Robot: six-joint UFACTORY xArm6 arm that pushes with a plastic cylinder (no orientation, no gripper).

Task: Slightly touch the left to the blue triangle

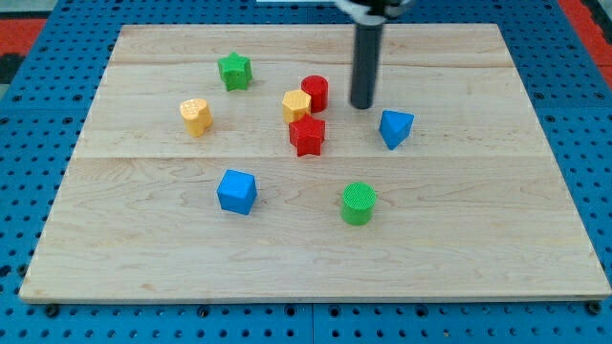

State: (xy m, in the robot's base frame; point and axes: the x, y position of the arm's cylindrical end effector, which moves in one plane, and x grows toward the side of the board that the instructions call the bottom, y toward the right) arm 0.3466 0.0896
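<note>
The blue triangle [395, 127] lies right of the board's middle. My tip [362, 105] stands on the board just up and to the left of it, a small gap apart. The rod rises from there to the view's top. A red cylinder [315, 92] stands to the left of my tip, with a yellow block [296, 105] and a red star [307, 136] close below it.
A green star [233, 71] lies at the upper left, a yellow block [195, 116] further left, a blue cube [236, 191] at the lower left and a green cylinder [359, 203] below the middle. The wooden board [478, 239] lies on a blue pegboard.
</note>
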